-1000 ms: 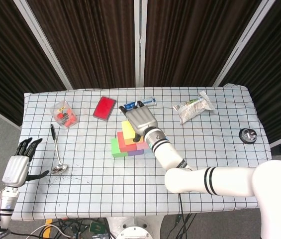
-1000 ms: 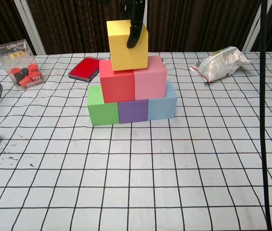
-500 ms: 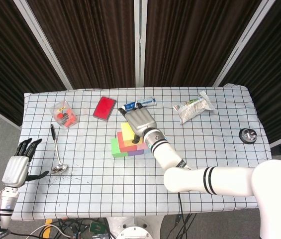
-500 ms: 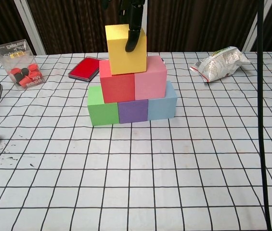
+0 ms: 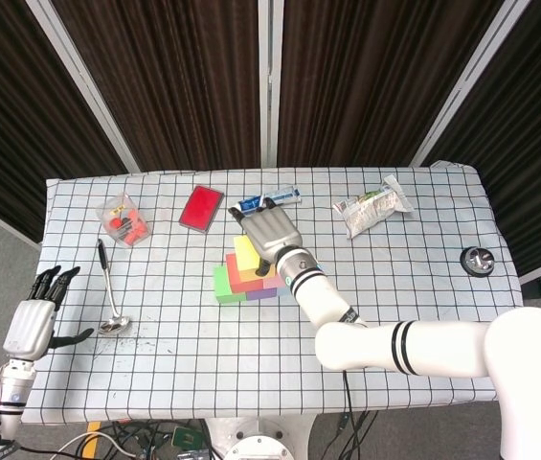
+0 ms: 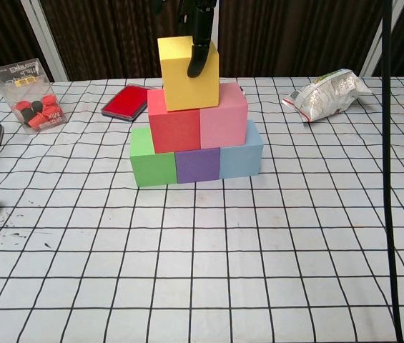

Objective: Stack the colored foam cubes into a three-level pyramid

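The right hand [image 5: 272, 233] grasps the yellow cube [image 6: 188, 73] from above, one of its fingers [image 6: 196, 61] down the near face. The cube sits atop the red cube [image 6: 174, 121] and pink cube [image 6: 224, 115], slightly left of their seam. The left hand [image 5: 31, 321] hangs released, well apart.

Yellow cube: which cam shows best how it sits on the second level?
Chest view. It faces the yellow cube side-on, resting across the red cube and pink cube, a finger of the right hand down its front. In the head view the right hand covers part of it.
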`<action>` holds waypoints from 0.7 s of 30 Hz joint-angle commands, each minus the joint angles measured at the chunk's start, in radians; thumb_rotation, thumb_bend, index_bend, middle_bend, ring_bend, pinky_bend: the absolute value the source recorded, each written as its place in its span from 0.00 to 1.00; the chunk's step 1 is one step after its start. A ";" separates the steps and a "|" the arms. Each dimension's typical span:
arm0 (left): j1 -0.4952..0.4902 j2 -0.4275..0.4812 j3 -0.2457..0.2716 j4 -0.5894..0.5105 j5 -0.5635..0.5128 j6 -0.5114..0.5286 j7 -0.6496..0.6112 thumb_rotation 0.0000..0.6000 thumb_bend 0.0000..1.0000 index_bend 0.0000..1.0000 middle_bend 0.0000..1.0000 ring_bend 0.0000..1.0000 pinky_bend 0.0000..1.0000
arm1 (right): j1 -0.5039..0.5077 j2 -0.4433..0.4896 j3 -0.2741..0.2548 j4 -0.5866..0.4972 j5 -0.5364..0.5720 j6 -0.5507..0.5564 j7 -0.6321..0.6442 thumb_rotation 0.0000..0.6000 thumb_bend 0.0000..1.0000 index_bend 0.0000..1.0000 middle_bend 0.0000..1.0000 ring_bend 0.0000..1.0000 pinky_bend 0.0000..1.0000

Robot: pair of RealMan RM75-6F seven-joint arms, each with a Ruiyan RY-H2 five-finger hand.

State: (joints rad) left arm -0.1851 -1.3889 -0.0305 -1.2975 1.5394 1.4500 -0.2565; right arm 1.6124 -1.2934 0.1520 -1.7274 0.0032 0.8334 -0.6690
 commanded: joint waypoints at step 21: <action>0.001 0.005 -0.002 -0.006 0.001 0.004 -0.003 1.00 0.00 0.07 0.12 0.00 0.06 | -0.002 -0.017 0.006 0.010 0.012 -0.001 -0.018 1.00 0.11 0.00 0.57 0.19 0.00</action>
State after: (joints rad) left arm -0.1844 -1.3837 -0.0326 -1.3039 1.5408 1.4544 -0.2597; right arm 1.6099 -1.3102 0.1580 -1.7172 0.0147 0.8324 -0.6869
